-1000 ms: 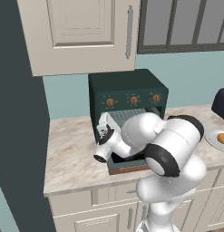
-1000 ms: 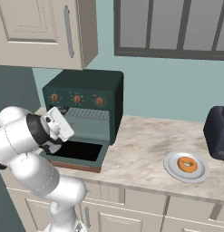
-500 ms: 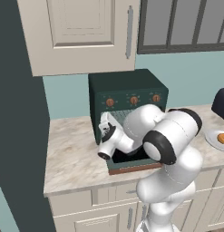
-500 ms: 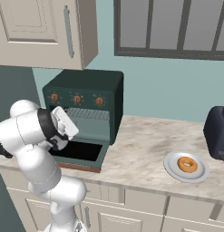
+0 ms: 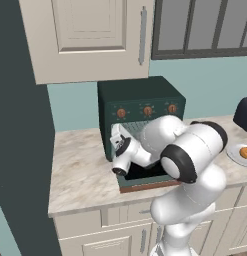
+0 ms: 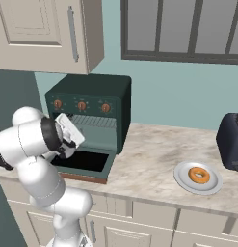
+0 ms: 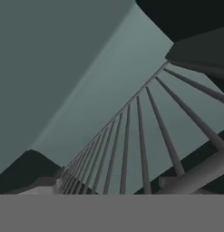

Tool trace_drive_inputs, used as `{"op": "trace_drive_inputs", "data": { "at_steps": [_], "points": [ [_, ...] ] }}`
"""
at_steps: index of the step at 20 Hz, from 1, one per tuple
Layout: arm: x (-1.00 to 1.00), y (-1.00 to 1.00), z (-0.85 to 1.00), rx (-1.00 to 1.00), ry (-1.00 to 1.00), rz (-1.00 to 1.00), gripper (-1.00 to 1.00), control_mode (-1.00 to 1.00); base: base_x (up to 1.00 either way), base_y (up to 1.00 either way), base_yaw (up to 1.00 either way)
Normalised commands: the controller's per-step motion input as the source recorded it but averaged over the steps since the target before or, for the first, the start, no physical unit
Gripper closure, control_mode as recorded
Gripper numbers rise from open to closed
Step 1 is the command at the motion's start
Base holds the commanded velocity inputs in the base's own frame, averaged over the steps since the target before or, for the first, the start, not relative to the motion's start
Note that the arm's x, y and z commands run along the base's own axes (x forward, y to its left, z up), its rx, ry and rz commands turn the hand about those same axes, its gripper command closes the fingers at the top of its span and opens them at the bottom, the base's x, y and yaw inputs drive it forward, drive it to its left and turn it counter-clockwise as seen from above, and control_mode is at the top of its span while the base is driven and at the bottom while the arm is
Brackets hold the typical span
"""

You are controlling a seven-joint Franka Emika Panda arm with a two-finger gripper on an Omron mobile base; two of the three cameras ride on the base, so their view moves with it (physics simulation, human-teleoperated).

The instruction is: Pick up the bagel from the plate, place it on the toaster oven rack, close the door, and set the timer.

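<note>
The bagel [image 6: 198, 174] lies on the plate [image 6: 182, 177] at lower right of the right base view, well apart from the arm. The pincer [image 5: 119, 150] sits at the open oven mouth, close to the toaster oven rack [image 7: 145, 140]; whether it is released or clenched, I cannot tell. The pickup seems not yet begun; next the arm must swing over to the plate.

Matt grey wire toaster oven rack [image 7: 145, 136]

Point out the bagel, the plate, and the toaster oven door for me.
bagel [image 6: 199, 174], right base view, on its orange-brown ring.
plate [image 6: 182, 174], right base view, on the bare left rim.
door [image 6: 81, 160], right base view, on its black glass window.
</note>
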Motion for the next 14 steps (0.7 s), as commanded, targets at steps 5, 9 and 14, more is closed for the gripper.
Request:
{"op": "trace_drive_inputs", "data": {
  "at_steps": [5,9,14],
  "points": [
    [0.05,0.14,-0.01,-0.02,0.15,0.00,1.00,-1.00,0.00,0.00,0.00],
    [0.00,0.10,0.00,0.00,0.22,0.00,1.00,-1.00,0.00,0.00,0.00],
    [-0.02,0.10,0.00,0.00,0.26,0.00,1.00,-1.00,0.00,0.00,0.00]
  ]
}}
